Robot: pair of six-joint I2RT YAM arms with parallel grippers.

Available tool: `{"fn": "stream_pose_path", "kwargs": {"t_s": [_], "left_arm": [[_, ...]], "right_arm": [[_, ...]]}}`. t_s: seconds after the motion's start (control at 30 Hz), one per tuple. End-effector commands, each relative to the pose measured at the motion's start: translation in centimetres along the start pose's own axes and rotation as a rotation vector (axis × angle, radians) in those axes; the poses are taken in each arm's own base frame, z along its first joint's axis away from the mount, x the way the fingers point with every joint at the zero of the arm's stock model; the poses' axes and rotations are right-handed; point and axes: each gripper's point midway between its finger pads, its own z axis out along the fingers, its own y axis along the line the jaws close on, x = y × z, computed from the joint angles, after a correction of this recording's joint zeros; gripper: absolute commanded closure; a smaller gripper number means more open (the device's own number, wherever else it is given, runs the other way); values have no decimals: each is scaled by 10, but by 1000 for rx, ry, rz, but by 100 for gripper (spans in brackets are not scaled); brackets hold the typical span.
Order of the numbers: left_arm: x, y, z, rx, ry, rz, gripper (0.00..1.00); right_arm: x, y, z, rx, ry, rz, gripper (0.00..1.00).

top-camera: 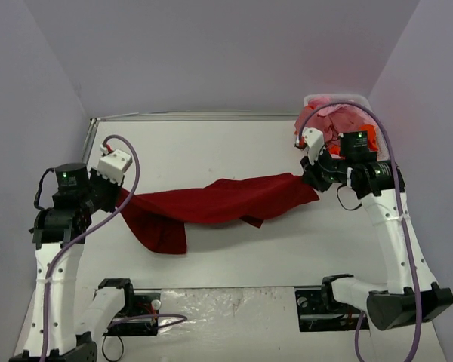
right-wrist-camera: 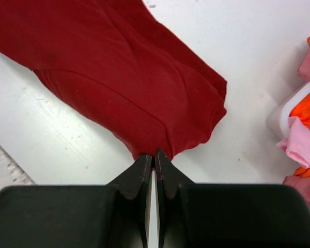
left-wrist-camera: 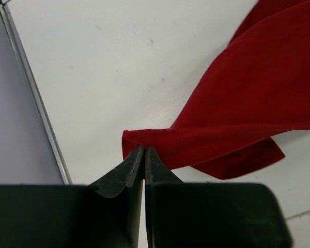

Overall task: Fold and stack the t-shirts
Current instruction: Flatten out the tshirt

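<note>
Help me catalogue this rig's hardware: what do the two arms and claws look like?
The left arm and right arm have white links and black joints, each with a green light and a looping purple cable. Each wrist carries a white box. The left claw and right claw have black, tapering fingers.

L end effector (left-wrist-camera: 144, 149) clamped tight, R end effector (right-wrist-camera: 154, 153) likewise — both raised, spread wide apart

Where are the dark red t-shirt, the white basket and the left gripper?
dark red t-shirt (top-camera: 219, 202): top external view, middle of the stretched cloth.
white basket (right-wrist-camera: 289, 106): right wrist view, on its rim.
left gripper (left-wrist-camera: 144, 150): left wrist view, between the fingertips, shut on the shirt's edge.
</note>
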Motion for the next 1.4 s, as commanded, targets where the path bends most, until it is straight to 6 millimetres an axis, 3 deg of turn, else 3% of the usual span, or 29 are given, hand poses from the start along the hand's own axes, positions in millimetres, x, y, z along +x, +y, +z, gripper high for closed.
{"fn": "stream_pose_path", "kwargs": {"t_s": [0.0,0.13,0.23,0.33,0.37,0.4,0.43,0.47,0.5,0.53,0.6,0.63,0.67,0.7,0.8,0.83,0.87,0.9,1.0,1.03,1.1,1.13,1.17,1.2,1.27,1.3,1.33,1.37], "left_arm": [[10,-26,-32,98,16,36,98],[-22,-12,-47,47,-35,24,98],[-53,9,-37,-9,-74,-1,98],[-70,35,-2,-62,-56,-35,98],[-75,47,23,-76,-42,-58,98],[-79,54,33,-90,-43,-65,98],[-82,63,45,-117,-38,-74,98],[-78,70,70,-120,-3,-96,98],[-95,81,77,-147,-45,-95,98],[-91,91,100,-163,-6,-111,98],[-105,105,115,-196,-18,-130,98],[-121,115,122,-210,-40,-136,97],[-128,119,122,-225,-45,-153,98],[-152,125,111,-242,-97,-160,98],[-170,118,91,-224,-138,-182,98],[-182,120,69,-248,-188,-178,98],[-194,107,60,-235,-224,-154,98],[-202,109,41,-256,-259,-148,98],[-211,114,7,-313,-301,-131,98],[-214,113,-9,-326,-329,-121,98],[-204,107,-13,-318,-315,-122,98],[-201,104,-25,-323,-331,-121,98],[-185,99,-16,-312,-293,-133,98],[-180,93,-28,-310,-306,-136,98],[-160,84,-25,-288,-277,-150,98],[-137,76,-11,-269,-222,-158,98],[-131,70,-24,-267,-242,-161,98],[-112,63,-17,-253,-206,-166,98]], "right_arm": [[-4,27,-28,-60,-22,46,100],[-35,15,-49,10,-91,19,100],[-56,-13,-41,62,-98,4,100],[-67,-50,-8,83,-71,8,100],[-60,-64,19,64,-21,33,100],[-74,-78,22,84,-42,13,100],[-75,-90,33,88,-31,22,100],[-66,-106,60,78,19,47,100],[-70,-116,68,87,21,53,100],[-80,-138,81,113,16,54,100],[-93,-162,86,169,1,59,100],[-113,-178,85,208,-43,52,100],[-120,-185,81,228,-61,50,100],[-140,-190,67,268,-111,51,100],[-163,-189,42,302,-183,38,100],[-178,-185,19,329,-231,28,100],[-187,-182,6,345,-262,13,100],[-200,-177,-24,389,-311,-10,100],[-213,-168,-61,452,-370,-39,100],[-218,-158,-84,470,-402,-56,100],[-205,-147,-81,440,-377,-46,100],[-204,-133,-95,434,-398,-58,100],[-184,-130,-76,401,-348,-35,100],[-180,-119,-87,404,-359,-40,100],[-163,-108,-81,374,-328,-24,100],[-143,-102,-66,342,-282,3,100],[-140,-92,-78,347,-298,-2,100],[-136,-84,-80,334,-301,2,100]]}}
